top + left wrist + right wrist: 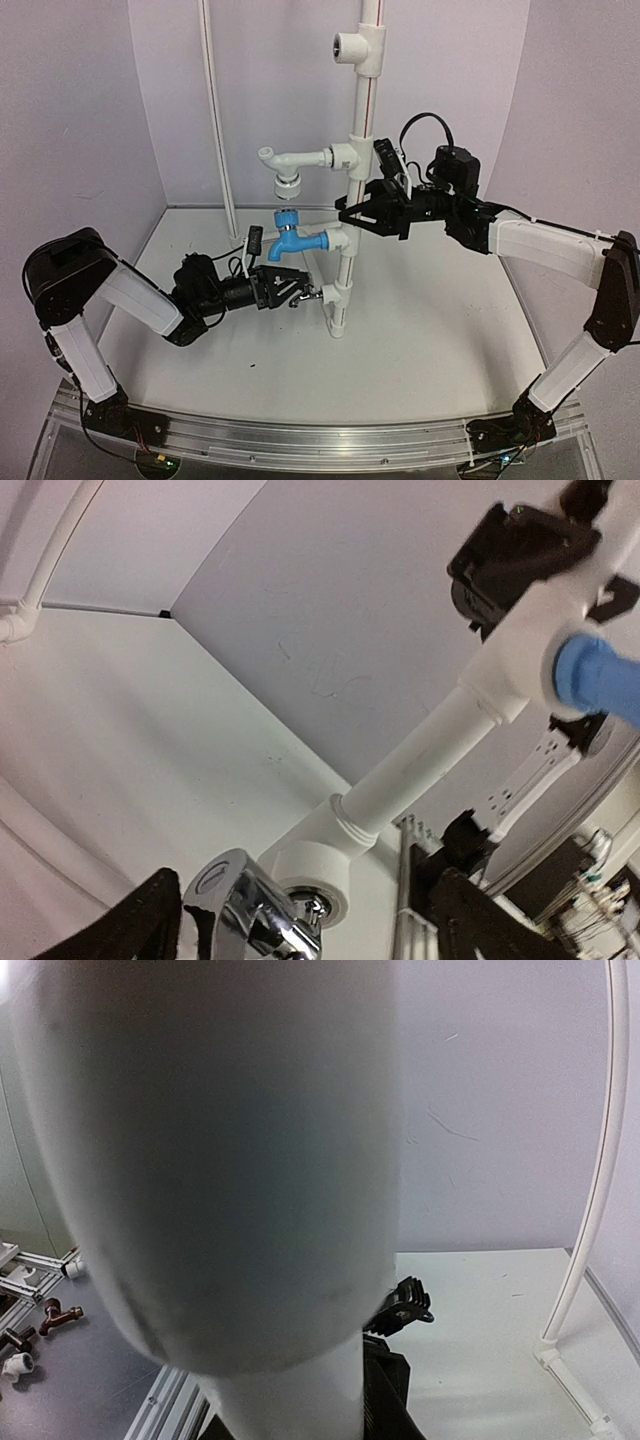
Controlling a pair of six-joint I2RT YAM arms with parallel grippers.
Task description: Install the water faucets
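The small silver faucet (305,293) sits with its threaded end in the mouth of the lowest white tee (337,293) on the upright white pipe (358,120). In the left wrist view the faucet (250,905) is at the tee opening (320,865). My left gripper (293,287) is around the faucet with its jaws spread apart, and one finger (150,925) stands clear of the metal. My right gripper (352,213) is shut on the upright pipe between two tees. That pipe (220,1160) fills the right wrist view.
A blue plastic tap (290,238) and a white tap (285,170) stick out left from tees above the faucet. An open tee (358,45) sits near the pipe's top. A thin white conduit (215,120) runs up the back wall. An aluminium rail (300,440) edges the front.
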